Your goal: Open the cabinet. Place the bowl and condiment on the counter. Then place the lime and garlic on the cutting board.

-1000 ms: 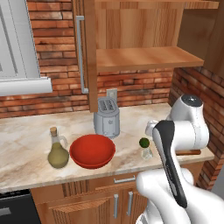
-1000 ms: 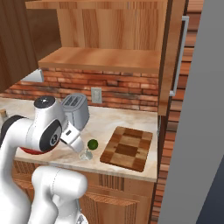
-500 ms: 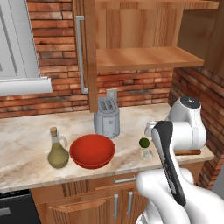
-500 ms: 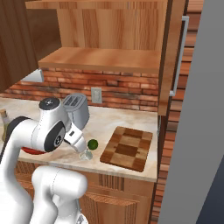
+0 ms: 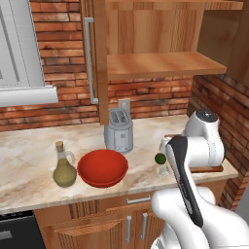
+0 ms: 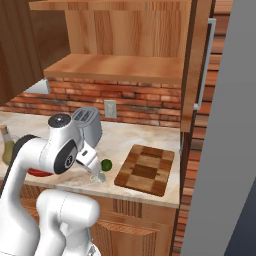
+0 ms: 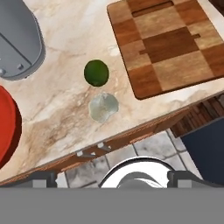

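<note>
The cabinet (image 5: pixel 99 58) stands open, its shelf bare. On the counter (image 5: pixel 29 155) the olive condiment bottle (image 5: pixel 64 165) stands left of the red bowl (image 5: pixel 103 167). The lime (image 7: pixel 96 72) and the pale garlic (image 7: pixel 103 106) lie side by side on the counter, just left of the cutting board (image 7: pixel 168 48). My gripper (image 7: pixel 113 178) hangs open over the counter's front edge, above the garlic and apart from it. From the right, the lime (image 6: pixel 106 164), the garlic (image 6: pixel 97 176) and the cutting board (image 6: pixel 146 169) sit right of my hand.
A grey toaster (image 5: pixel 119 131) stands behind the bowl against the brick wall. The open cabinet door (image 6: pixel 192 65) hangs beside the cabinet's shelf. A brick side wall (image 5: pixel 219 107) closes the counter at the right. Lower cabinet doors (image 7: pixel 87 153) run under the counter edge.
The arm has shifted slightly to the right, bringing the hand a little closer over the garlic. The bowl, bottle, lime and garlic have not moved.
</note>
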Motion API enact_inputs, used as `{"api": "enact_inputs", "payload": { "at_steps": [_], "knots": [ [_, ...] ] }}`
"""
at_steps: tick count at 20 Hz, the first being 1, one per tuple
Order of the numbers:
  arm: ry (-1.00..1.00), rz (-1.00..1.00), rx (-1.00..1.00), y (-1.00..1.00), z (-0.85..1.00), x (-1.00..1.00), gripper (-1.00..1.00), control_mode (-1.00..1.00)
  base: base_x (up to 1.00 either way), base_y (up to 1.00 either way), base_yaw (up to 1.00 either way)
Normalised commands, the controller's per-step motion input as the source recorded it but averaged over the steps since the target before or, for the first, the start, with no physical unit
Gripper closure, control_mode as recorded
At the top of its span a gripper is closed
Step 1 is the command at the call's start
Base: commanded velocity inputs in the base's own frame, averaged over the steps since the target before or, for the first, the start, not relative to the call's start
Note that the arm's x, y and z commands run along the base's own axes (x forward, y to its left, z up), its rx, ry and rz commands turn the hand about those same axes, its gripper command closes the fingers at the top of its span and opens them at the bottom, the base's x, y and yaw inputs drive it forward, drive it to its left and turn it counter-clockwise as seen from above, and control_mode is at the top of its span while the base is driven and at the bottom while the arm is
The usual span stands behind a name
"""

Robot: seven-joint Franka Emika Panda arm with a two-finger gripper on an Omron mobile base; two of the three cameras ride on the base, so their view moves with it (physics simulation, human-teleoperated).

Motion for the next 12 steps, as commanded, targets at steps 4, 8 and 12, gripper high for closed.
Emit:
{"api": "enact_inputs", "payload": {
  "at_steps": [4, 8, 12],
  "knots": [
    [-0.09, 0.08, -0.01, 0.00, -0.37, 0.02, -1.00, -1.00, 0.00, 0.00, 0.00],
    [-0.08, 0.11, -0.02, 0.00, -0.35, 0.00, -1.00, -1.00, 0.00, 0.00, 0.00],
    [-0.07, 0.12, -0.04, 0.00, -0.40, 0.08, -1.00, -1.00, 0.00, 0.00, 0.00]
  ]
}}
